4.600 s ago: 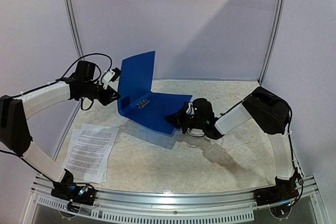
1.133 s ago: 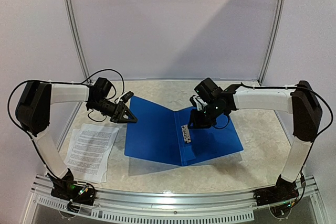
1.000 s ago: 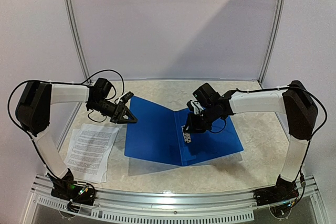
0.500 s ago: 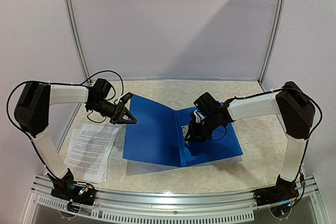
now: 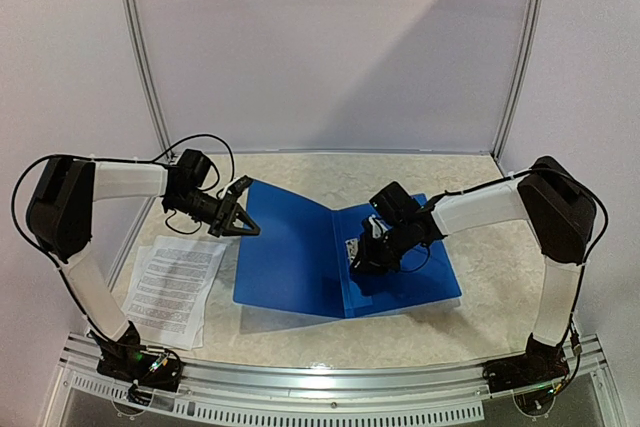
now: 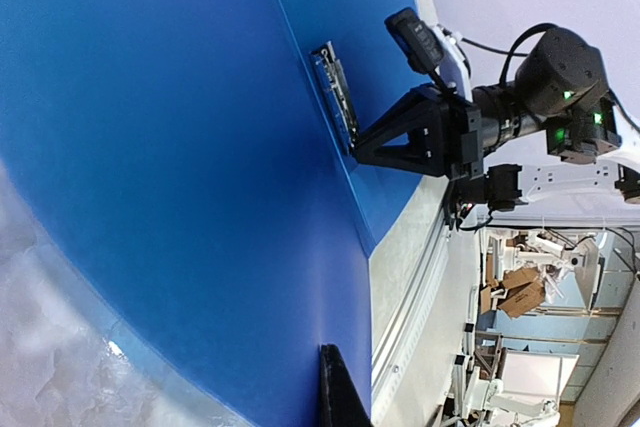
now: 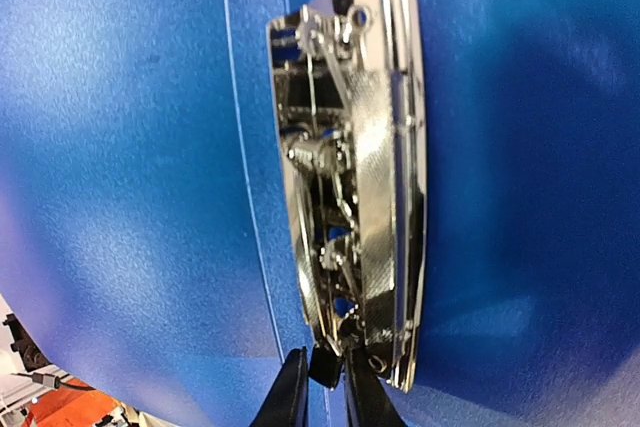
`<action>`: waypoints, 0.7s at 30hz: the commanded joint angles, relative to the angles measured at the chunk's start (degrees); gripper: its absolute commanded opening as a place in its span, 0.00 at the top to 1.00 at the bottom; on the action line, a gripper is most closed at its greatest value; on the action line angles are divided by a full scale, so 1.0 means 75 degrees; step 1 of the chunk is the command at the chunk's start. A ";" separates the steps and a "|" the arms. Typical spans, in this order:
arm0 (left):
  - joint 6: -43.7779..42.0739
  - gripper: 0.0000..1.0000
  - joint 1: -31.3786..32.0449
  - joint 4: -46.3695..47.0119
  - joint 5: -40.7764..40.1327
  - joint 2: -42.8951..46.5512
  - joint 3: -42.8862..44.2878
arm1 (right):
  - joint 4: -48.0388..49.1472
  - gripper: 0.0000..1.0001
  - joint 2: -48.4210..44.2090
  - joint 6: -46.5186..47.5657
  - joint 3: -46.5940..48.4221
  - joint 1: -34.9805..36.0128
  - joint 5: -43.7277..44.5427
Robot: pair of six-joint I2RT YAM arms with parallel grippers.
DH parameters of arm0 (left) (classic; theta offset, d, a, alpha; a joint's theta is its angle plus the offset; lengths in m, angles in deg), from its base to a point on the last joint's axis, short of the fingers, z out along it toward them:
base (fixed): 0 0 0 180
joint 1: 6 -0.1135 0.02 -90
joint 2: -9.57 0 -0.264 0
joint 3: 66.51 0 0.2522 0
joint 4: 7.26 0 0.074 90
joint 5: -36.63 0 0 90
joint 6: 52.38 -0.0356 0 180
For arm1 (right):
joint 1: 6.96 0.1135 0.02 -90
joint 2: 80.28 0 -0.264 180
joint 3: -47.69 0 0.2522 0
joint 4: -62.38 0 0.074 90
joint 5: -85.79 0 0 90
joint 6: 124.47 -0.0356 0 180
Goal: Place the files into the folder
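Note:
The blue folder lies open on the table, its left cover tilted up at the far left corner. My left gripper is shut on that cover's left edge. In the left wrist view one black finger lies on the blue cover and the other is hidden beneath. The metal clip sits at the inner spine. My right gripper is part open around the small black lever tip at the clip's near end, also seen from above. The files, white printed sheets, lie left of the folder.
A metal rail runs along the near table edge by the arm bases. White walls and two slanted frame posts close in the back and sides. The table has a pale marbled top.
My right gripper slid nearer along the spine to the clip's near end and opened slightly around the lever tip. My left gripper closed on the left cover, which shifted slightly left.

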 commanded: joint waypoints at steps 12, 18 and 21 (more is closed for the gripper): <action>-0.0378 1.00 -0.0246 -0.0002 -0.0326 0.0074 -0.0060 | 0.0214 0.86 0.0114 -0.0267 -0.0522 -0.0021 -0.0181; -0.0435 1.00 -0.0251 -0.0034 -0.0367 0.0134 -0.0045 | 0.0112 0.84 -0.0061 -0.0152 -0.0436 -0.0040 -0.0148; -0.0444 1.00 -0.0244 -0.0036 -0.0367 0.0156 -0.0045 | 0.0295 0.87 -0.0094 -0.0208 -0.0541 -0.0089 -0.0220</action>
